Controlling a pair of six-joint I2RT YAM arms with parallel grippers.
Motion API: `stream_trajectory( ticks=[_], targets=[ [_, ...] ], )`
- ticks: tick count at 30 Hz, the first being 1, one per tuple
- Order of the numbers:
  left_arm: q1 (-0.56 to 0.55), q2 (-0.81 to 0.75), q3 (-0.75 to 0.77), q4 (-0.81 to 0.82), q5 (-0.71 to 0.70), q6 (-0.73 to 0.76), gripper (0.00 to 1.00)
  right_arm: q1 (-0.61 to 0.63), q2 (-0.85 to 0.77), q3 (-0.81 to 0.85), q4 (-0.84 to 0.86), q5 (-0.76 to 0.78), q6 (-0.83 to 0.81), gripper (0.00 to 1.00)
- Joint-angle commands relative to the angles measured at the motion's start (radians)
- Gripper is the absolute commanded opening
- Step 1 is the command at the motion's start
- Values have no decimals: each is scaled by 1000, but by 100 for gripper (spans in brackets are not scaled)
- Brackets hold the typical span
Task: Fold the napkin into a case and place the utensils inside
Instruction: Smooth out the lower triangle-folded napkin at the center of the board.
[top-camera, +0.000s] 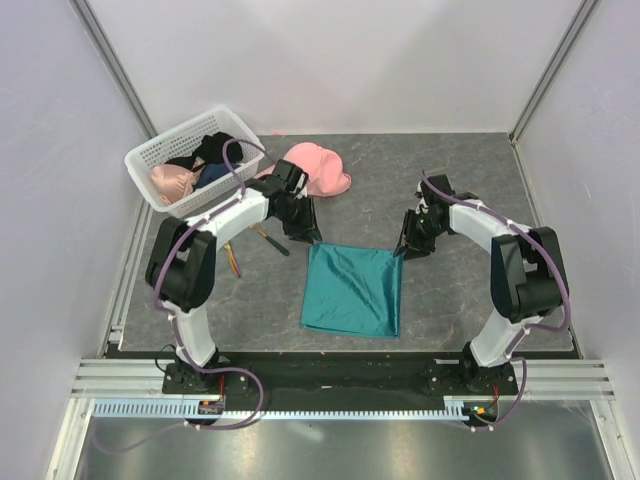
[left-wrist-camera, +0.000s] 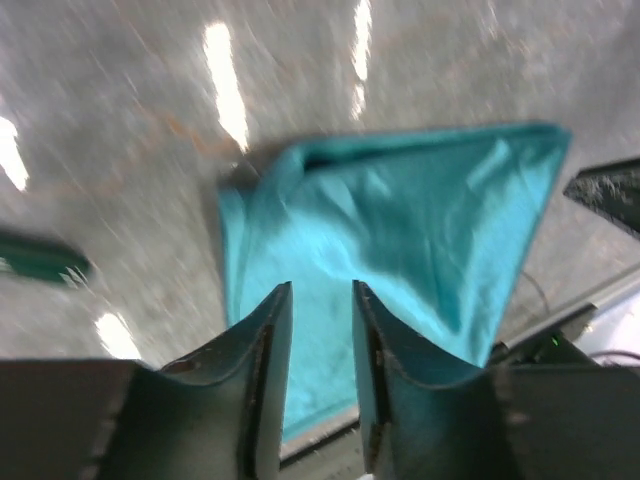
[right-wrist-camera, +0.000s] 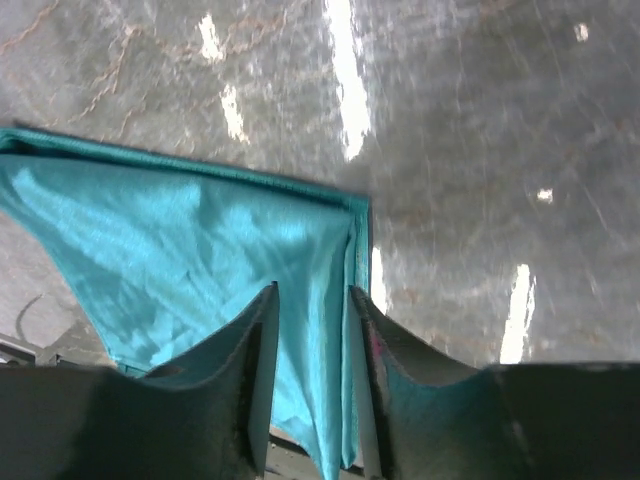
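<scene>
Table: I see a gray, stone-look top (top-camera: 460, 200), shiny with light spots.
Room: plain white walls (top-camera: 350, 60).
Napkin (top-camera: 352, 290): teal, smooth, layered, flat mid-table between my arms.
Pointing: nearly square, no clear long side, turned slightly.
Left gripper (left-wrist-camera: 313, 290): fingers slightly apart, empty, over the far-left corner.
Right gripper (right-wrist-camera: 313, 292): same, far-right corner.

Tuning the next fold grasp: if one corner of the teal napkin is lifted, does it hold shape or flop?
Probably floppy: the napkin lies flat with soft creases, so a lifted corner would likely drape. Its doubled edge, seen from the right wrist, suggests layers may peel apart. The sheen hints at slippery fabric; pushed, it would likely bunch.
</scene>
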Motion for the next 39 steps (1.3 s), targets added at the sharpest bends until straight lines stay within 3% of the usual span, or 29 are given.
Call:
stream_trajectory(
  ticks=[1, 10, 24, 34, 39],
  targets=[
    [19, 87, 128, -7, 2, 143, 35, -2, 51, 61, 31, -13, -24, 36],
    [19, 212, 223, -42, -9, 212, 36, -9, 119, 78, 54, -25, -7, 33],
    [21, 216, 208, -70, -1, 252, 35, -17, 135, 99, 47, -16, -1, 35],
    [21, 219, 188, -82, -2, 269, 28, -28, 148, 124, 31, -8, -28, 38],
    [22, 224, 187, -85, 1, 271, 20, -31, 166, 130, 31, -3, -33, 31]
  ],
)
